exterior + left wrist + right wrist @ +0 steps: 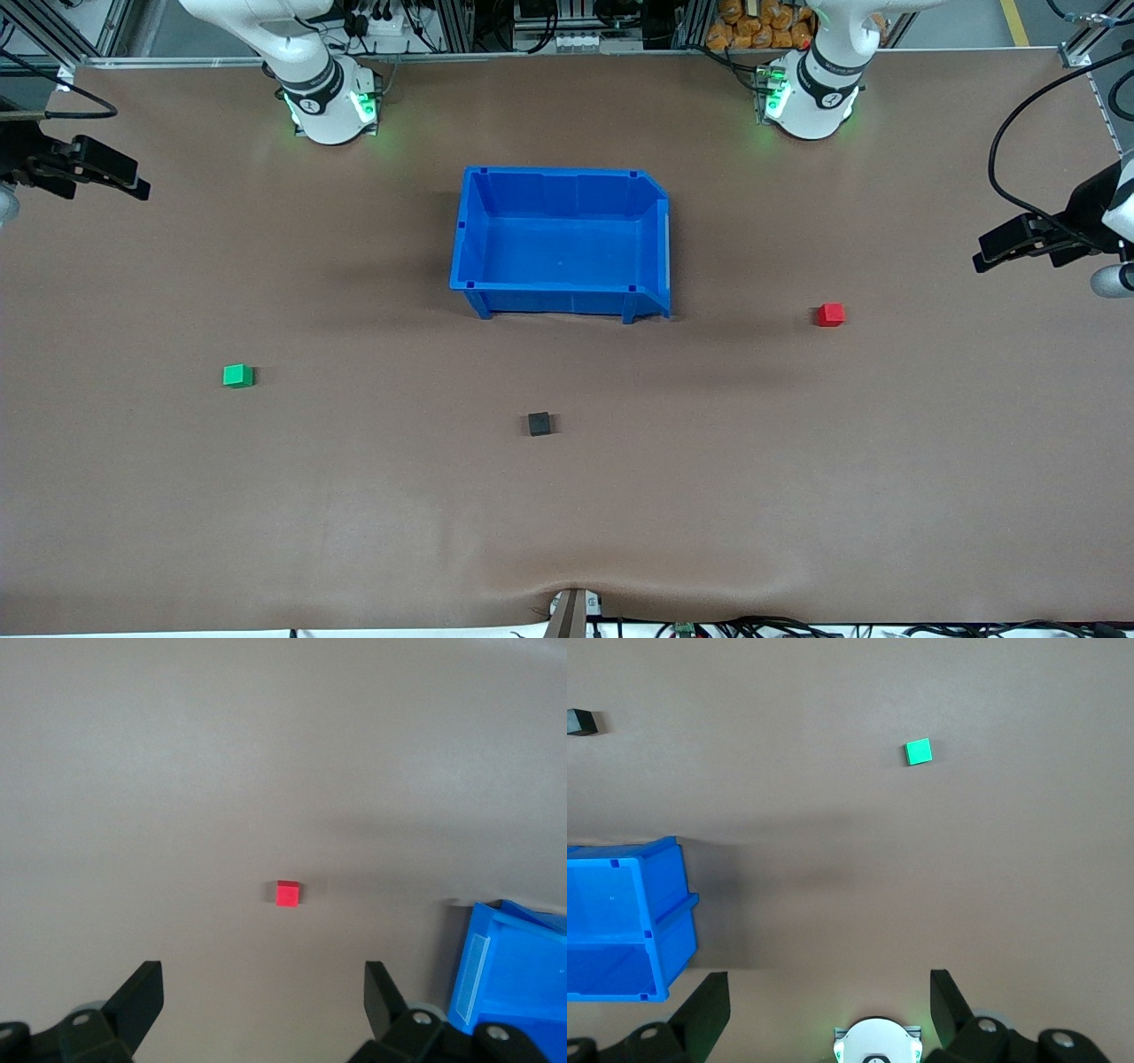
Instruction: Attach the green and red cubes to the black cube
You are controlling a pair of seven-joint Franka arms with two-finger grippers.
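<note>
While both pincers, left point(983, 257) and right point(142, 188), hung released, I saw green point(237, 376), black point(539, 424) and red point(830, 314) cubes well apart.

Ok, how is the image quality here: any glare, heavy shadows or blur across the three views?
Front view: even light, no glare; soft shadow on the table around the blue bin, and the black cube is sharp. Left wrist view: washed out, paler, the red cube slightly soft. Right wrist view: truer colour, the green cube crisp, a faint shadow beside the bin.
</note>
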